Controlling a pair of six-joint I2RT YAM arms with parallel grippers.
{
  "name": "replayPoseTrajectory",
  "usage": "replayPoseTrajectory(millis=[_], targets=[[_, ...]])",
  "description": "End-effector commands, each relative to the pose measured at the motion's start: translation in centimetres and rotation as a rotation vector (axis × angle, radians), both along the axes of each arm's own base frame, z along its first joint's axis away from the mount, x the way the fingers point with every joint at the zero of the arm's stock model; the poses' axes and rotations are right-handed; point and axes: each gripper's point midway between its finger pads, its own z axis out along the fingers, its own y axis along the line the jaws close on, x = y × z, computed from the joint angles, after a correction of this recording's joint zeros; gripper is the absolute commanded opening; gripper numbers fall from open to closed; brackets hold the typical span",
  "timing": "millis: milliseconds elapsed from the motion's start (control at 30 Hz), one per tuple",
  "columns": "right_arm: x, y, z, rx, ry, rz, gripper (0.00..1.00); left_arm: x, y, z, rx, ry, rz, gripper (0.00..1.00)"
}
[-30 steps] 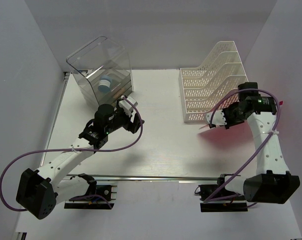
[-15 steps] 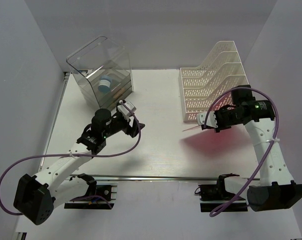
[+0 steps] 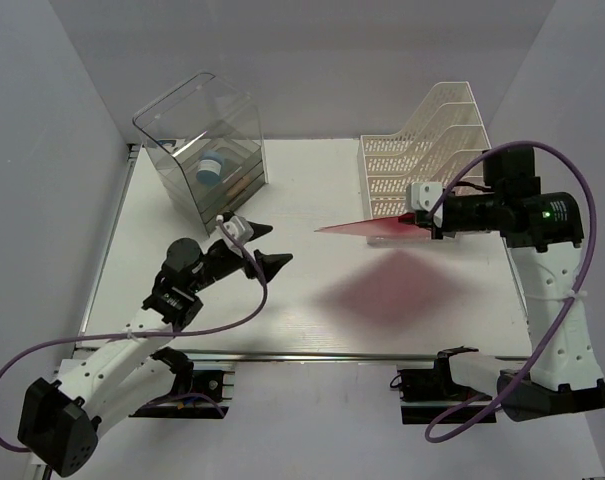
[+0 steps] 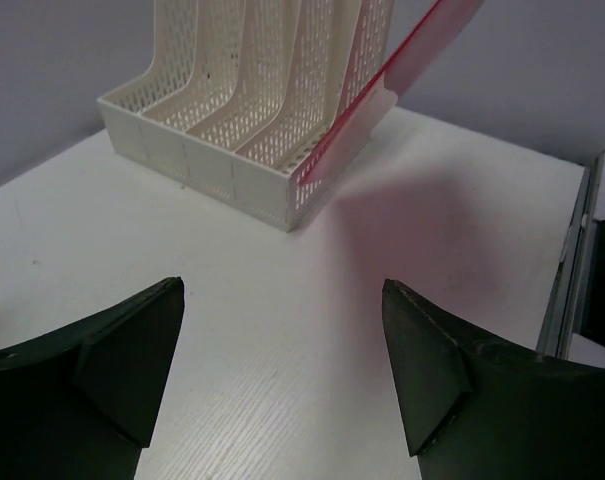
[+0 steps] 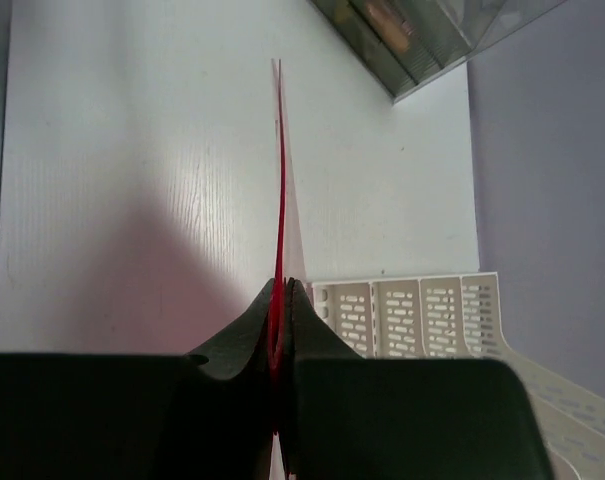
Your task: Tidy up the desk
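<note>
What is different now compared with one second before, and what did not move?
The right gripper, shut on the red folder, rose and raised it above the desk, beside the file rack. The left gripper, open and empty, rose a little and turned. Rack and box stayed put.
</note>
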Motion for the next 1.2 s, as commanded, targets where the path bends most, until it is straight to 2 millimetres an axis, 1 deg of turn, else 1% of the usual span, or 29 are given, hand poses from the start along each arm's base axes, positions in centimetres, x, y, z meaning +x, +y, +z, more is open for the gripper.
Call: replayPoseTrajectory(millis=[0,67,100,200,233,267,300,333,367,400,467,500,533,600,633,667,700,733,767,833,867,933,967,1000,1033,1067,1100,1133,1167], targets=[[-0.9,1.2,3.6,0.133,-0.021,0.005,0.0,-1.9,-0.1,3.9,-0.115,-0.1,-0.065,0.9],[-1.4,1.6,4.5,0.183,-0.006,0.005,0.0,-2.5,0.0,3.8,-0.145,-0.108,-0.078,0.9],[-1.5,1.8,4.6,0.199,0.005,0.008,0.0,-3.3,0.3,3.8,-0.192,-0.137,-0.09,0.91],[-2.4,2.4,6.0,0.267,0.026,0.032,0.0,-4.6,0.9,4.0,-0.326,-0.193,-0.106,0.93],[-3.0,2.8,6.7,0.302,0.053,0.047,0.0,-4.8,0.9,4.1,-0.341,-0.194,-0.116,0.93],[-3.0,2.9,7.5,0.322,0.039,0.054,0.0,-4.8,0.7,4.3,-0.35,-0.195,-0.127,0.93],[-3.3,3.1,8.0,0.339,0.043,0.062,0.0,-4.7,0.1,3.4,-0.327,-0.177,-0.156,0.93],[-3.8,3.2,8.8,0.361,0.046,0.08,0.0,-4.9,-0.3,3.6,-0.33,-0.18,-0.176,0.93],[-4.1,3.4,9.3,0.38,0.062,0.087,0.0,-5.0,-0.3,4.3,-0.357,-0.203,-0.184,0.93],[-4.8,3.6,9.7,0.402,0.079,0.123,0.0,-4.8,-0.6,4.0,-0.362,-0.188,-0.192,0.93],[-5.3,3.8,10.2,0.433,0.117,0.147,0.0,-4.5,-0.6,4.9,-0.393,-0.21,-0.191,0.93],[-6.0,4.1,10.6,0.454,0.135,0.187,0.0,-3.9,-1.0,4.4,-0.381,-0.191,-0.188,0.93],[-6.2,4.1,10.7,0.467,0.155,0.2,0.0,-3.5,-1.3,5.1,-0.382,-0.2,-0.191,0.93],[-6.9,4.3,11.3,0.494,0.194,0.238,0.0,-3.1,-1.6,5.3,-0.392,-0.197,-0.195,0.93],[-7.2,4.4,11.5,0.5,0.204,0.257,0.0,-2.6,-1.8,5.0,-0.391,-0.181,-0.193,0.93],[-7.4,4.3,11.6,0.508,0.219,0.268,0.0,-2.5,-1.9,5.7,-0.409,-0.196,-0.196,0.94],[-7.9,4.4,11.9,0.516,0.236,0.291,0.0,-2.3,-2.0,5.9,-0.413,-0.198,-0.196,0.94],[-8.1,4.4,12.0,0.52,0.244,0.303,0.0,-1.9,-2.3,5.7,-0.41,-0.189,-0.197,0.94],[-8.1,4.4,11.9,0.524,0.262,0.309,0.0,-2.0,-2.7,6.4,-0.427,-0.186,-0.215,0.94],[-8.7,4.4,12.1,0.532,0.281,0.34,0.0,-1.9,-3.0,7.0,-0.447,-0.183,-0.234,0.94],[-8.7,4.4,11.7,0.534,0.303,0.342,0.0,-2.3,-3.3,7.4,-0.46,-0.18,-0.274,0.94],[-8.9,4.4,11.7,0.535,0.309,0.358,0.0,-2.9,-3.7,8.1,-0.485,-0.166,-0.325,0.93],[-9.1,4.4,10.9,0.535,0.329,0.359,0.0,-3.1,-4.0,8.1,-0.478,-0.163,-0.355,0.91],[-9.5,4.3,10.6,0.536,0.394,0.343,0.0,-3.2,-4.2,8.1,-0.479,-0.152,-0.372,0.9],[-9.1,4.4,11.1,0.525,0.297,0.38,0.0,-3.4,-4.3,8.2,-0.479,-0.148,-0.39,0.89],[-10.3,4.1,11.4,0.514,0.263,0.398,0.0,-3.7,-4.5,8.0,-0.475,-0.125,-0.413,0.88],[-10.3,4.1,9.0,0.51,0.512,0.328,0.0,-3.8,-4.5,8.2,-0.478,-0.124,-0.425,0.86],[-10.4,4.1,10.0,0.49,0.27,0.385,0.0,-4.4,-4.7,8.3,-0.487,-0.112,-0.449,0.85],[-10.7,4.0,9.6,0.489,0.273,0.378,0.0,-4.5,-4.7,8.4,-0.491,-0.106,-0.458,0.83]])
